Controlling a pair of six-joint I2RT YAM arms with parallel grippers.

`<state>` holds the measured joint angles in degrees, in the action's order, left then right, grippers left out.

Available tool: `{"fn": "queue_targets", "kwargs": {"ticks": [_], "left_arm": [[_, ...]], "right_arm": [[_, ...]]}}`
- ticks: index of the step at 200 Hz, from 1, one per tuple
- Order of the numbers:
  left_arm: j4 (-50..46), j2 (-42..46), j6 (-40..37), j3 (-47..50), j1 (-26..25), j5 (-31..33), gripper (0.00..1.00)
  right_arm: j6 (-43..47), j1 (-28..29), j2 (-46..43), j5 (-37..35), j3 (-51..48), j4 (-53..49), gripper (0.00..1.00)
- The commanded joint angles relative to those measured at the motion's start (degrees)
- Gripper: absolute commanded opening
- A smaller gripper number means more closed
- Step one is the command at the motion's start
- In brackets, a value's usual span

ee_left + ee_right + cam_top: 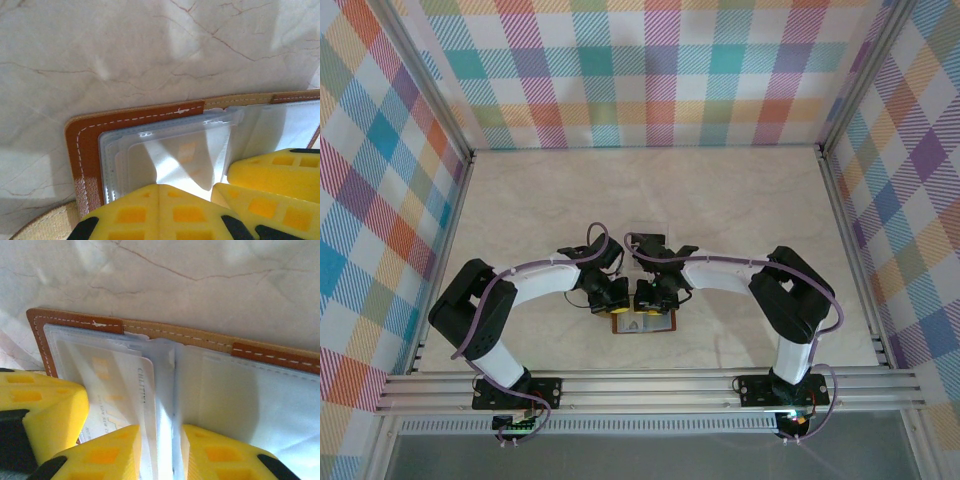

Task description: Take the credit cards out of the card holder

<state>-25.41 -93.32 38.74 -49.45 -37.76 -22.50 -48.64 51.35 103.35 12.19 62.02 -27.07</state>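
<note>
The card holder (658, 326) lies open on the table near the front edge, its brown stitched leather border (85, 145) (75, 320) framing clear plastic sleeves (170, 150). A white credit card (122, 387) with printed letters sits in the left sleeve, its edge reaching between my right fingers. My left gripper (610, 297) (159, 187) is shut, its yellow tips pressing down on the left sleeves. My right gripper (653, 297) (161, 440) stands slightly open astride the raised middle fold of the sleeves (167, 390), close beside the left one.
The marble table (740, 200) is walled by plaid panels, with a metal rail along the front. A small pale rectangular thing (647, 232) lies just beyond the grippers. The holder's tan strap (40, 225) trails off at its left corner.
</note>
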Motion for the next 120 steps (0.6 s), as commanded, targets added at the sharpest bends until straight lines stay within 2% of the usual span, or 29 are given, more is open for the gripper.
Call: {"fn": "queue_targets", "kwargs": {"ticks": [1,25,57,120], "left_arm": [[-2.06,-0.37,-0.76,0.11,-0.74,1.58,0.03],[-1.95,-0.38,-0.68,0.07,-0.72,1.58,0.03],[-2.05,-0.37,-0.69,0.12,-0.74,1.57,0.03],[-2.13,-0.26,-0.74,0.14,-0.74,1.67,0.03]], "right_arm": [[0.37,-0.02,-1.99,0.39,-0.06,0.1,0.27],[-0.87,-0.02,-2.25,3.59,-1.45,4.83,0.25],[-1.17,-0.03,-1.16,4.04,-1.29,5.09,0.2],[-0.24,-0.11,1.33,1.91,-0.76,3.31,0.22]]}}
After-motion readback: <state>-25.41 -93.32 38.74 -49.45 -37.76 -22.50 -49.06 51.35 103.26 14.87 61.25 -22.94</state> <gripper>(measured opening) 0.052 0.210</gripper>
